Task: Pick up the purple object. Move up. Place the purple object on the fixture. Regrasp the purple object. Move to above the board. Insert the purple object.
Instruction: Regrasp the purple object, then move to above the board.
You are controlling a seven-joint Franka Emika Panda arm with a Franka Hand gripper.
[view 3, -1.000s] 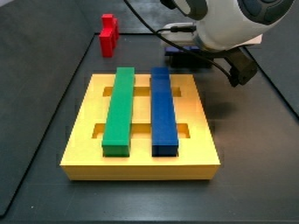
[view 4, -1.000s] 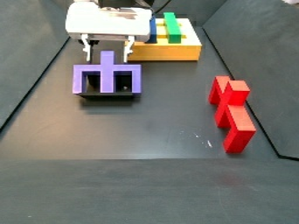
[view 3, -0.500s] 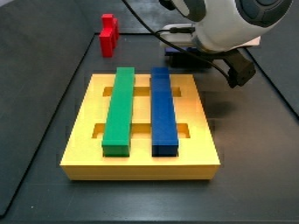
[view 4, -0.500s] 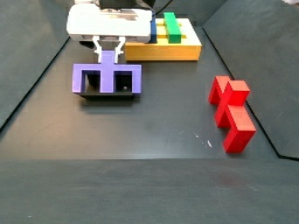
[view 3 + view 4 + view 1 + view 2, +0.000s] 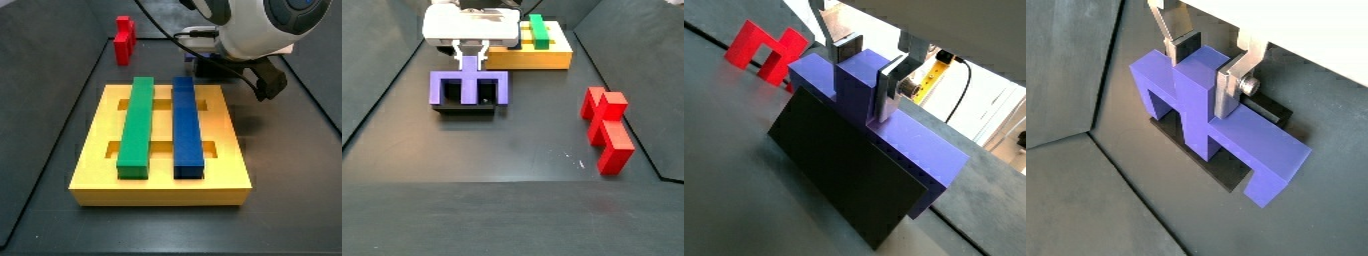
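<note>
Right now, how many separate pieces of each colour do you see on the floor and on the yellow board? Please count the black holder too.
Purple: 1, the purple piece, on the black holder, with the end effector at its middle tab
Red: 1, the red block
Green: 1, the green bar
Blue: 1, the blue bar
Yellow: 1, the board
Black: 1, the holder
Total: 6

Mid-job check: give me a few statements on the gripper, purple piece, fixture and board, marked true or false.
1. The gripper straddles the purple piece's raised tab. True.
2. The purple piece sits in the board. False: it rests on the fixture.
3. The red block lies on the board. False: it lies on the floor.
4. Green and blue bars lie side by side on the board. True.
</note>
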